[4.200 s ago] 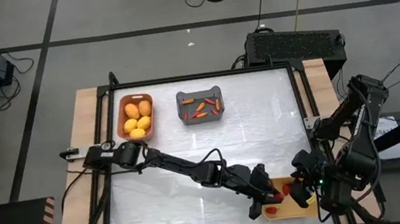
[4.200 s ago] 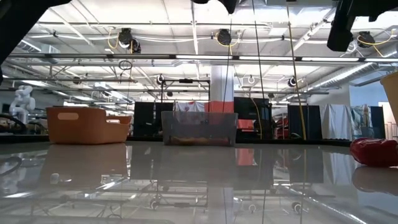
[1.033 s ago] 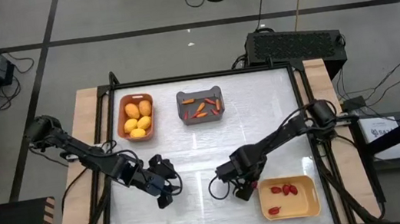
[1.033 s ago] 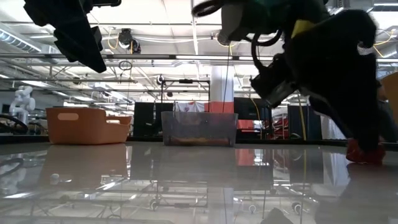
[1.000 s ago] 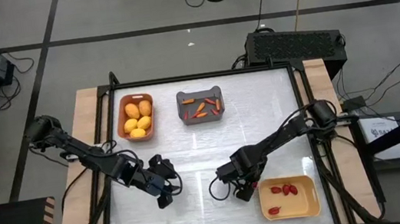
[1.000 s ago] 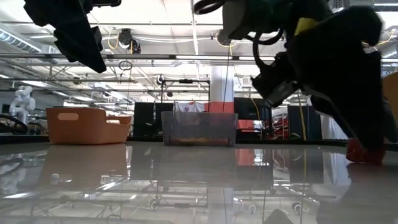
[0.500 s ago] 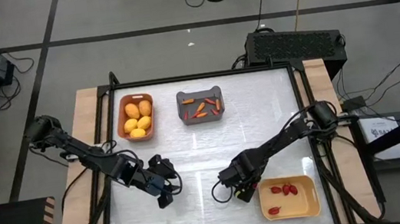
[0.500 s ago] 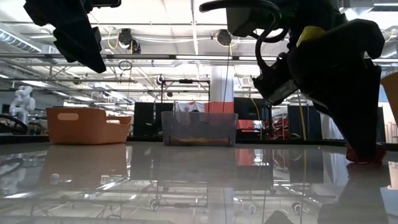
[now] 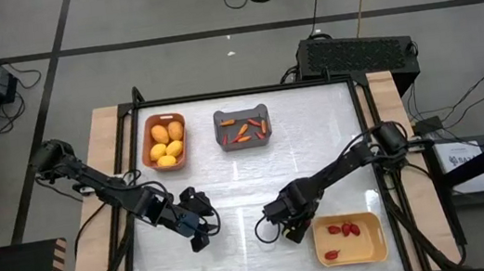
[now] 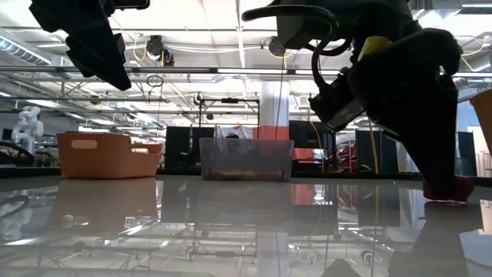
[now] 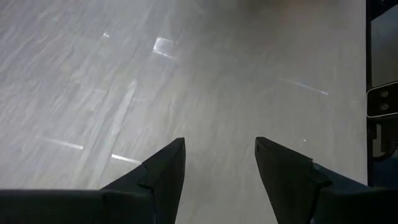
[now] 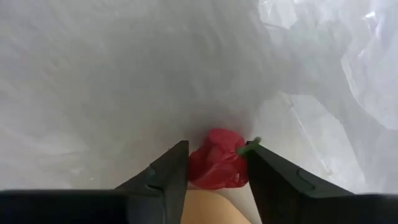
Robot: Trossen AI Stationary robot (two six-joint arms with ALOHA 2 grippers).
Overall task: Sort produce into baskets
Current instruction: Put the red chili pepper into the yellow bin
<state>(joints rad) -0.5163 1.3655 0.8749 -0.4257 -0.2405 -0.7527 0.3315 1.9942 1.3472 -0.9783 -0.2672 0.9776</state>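
My right gripper (image 9: 289, 232) stands low over the table just left of the pale yellow bin (image 9: 378, 241) and is shut on a dark-red berry (image 12: 217, 165) with a green stem. The berry also shows in the low view (image 10: 447, 189); in the high view the gripper hides it. Four more berries (image 9: 339, 229) lie in the yellow bin. My left gripper (image 9: 200, 232) is open and empty over bare table at the near left. Yellow-orange fruits (image 9: 166, 143) lie in the orange-brown bin (image 9: 145, 144), orange-red peppers (image 9: 243, 131) in the dark grey bin (image 9: 217, 120). My right gripper pinches the berry's two sides (image 12: 194, 167) between its two fingers. The fingers (image 10: 430, 154) come from above, slanting down. The berry sits at table level under the fingertips; whether it rests on the table or is just clear of it, I cannot tell.
The orange-brown bin (image 10: 108, 154) and the grey bin (image 10: 246, 159) stand along the far edge. The table's middle is a bare glossy white surface (image 9: 321, 163). A black box (image 9: 357, 50) and cables lie beyond the far edge.
My right gripper has come down and across to beside the yellow bin and turned; the berry is now at table level between its fingers.
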